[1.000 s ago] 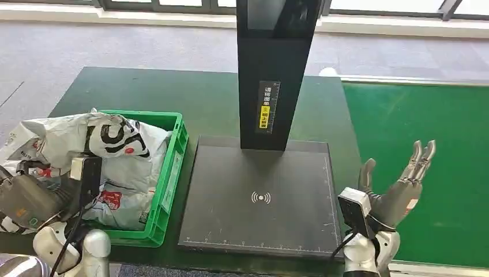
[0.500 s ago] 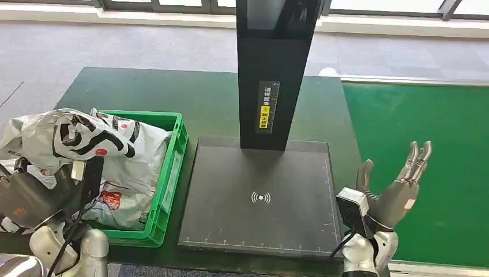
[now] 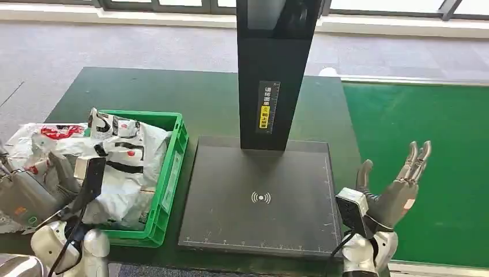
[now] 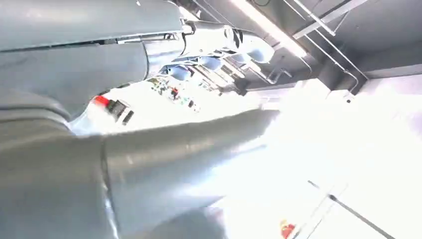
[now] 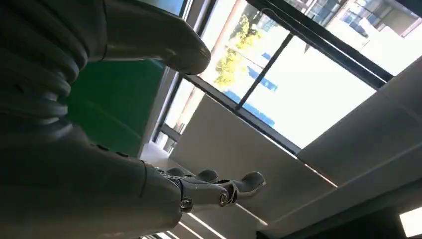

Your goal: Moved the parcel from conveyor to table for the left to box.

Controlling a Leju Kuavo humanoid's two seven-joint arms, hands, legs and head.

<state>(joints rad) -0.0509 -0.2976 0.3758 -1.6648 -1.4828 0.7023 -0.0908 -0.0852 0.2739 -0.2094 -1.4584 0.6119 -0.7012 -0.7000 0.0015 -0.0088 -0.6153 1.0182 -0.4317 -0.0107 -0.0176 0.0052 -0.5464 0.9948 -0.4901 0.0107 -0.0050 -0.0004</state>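
Upright, right robot hand (image 3: 398, 193), fingers apart, beside conveyor (image 3: 427, 167).

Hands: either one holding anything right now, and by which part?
Right hand holds nothing, fingers spread above the conveyor. Left hand holds nothing either, open over the crate.

Robot hand (image 4: 124, 149) — white parcel (image 4: 164, 97) against it
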